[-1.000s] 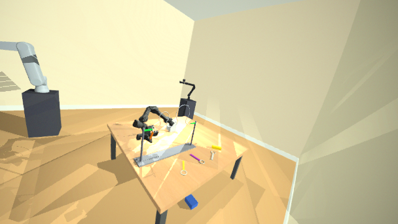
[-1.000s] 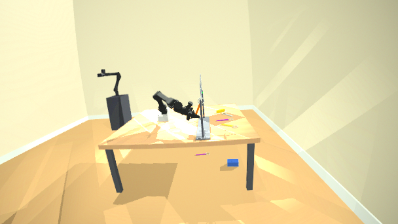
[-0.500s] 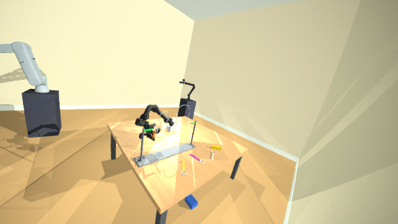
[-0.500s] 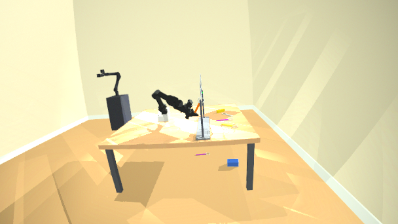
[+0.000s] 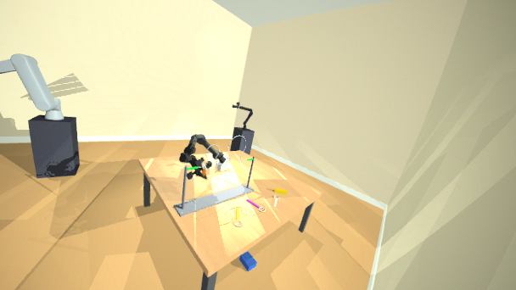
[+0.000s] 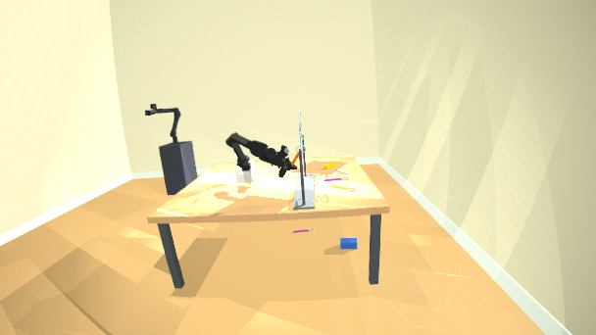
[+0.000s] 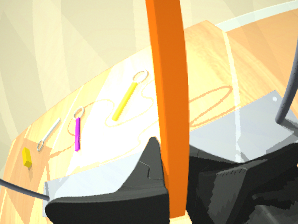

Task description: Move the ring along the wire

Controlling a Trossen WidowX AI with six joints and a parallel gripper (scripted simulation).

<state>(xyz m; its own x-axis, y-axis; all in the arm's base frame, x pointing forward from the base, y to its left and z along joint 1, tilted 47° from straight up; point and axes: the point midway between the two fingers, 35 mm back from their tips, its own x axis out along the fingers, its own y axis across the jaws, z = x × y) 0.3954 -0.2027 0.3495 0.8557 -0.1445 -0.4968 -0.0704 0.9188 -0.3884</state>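
My gripper (image 5: 204,175) (image 6: 293,167) (image 7: 158,141) is shut on the orange handle (image 5: 204,172) (image 6: 295,159) (image 7: 172,95), which slants up from the fingers toward the wire. The ring at its upper end is tiny in the top and exterior views; whether the wire passes through it cannot be made out. The handle is just inward of the green part (image 5: 193,168) at the near post (image 5: 184,188) (image 6: 302,183). The other green part (image 5: 250,159) is at the far post (image 5: 250,174). The thin grey wire (image 5: 238,136) rises in arcs between them. The ring and wire are outside the wrist view.
The posts stand on a grey base plate (image 5: 216,199) (image 6: 305,186) (image 7: 220,142). Beyond it on the table lie a yellow-handled ring (image 5: 238,214) (image 7: 125,102), a purple-handled ring (image 5: 253,203) (image 7: 77,134), a pale tool (image 7: 50,133) and a yellow block (image 5: 280,192).
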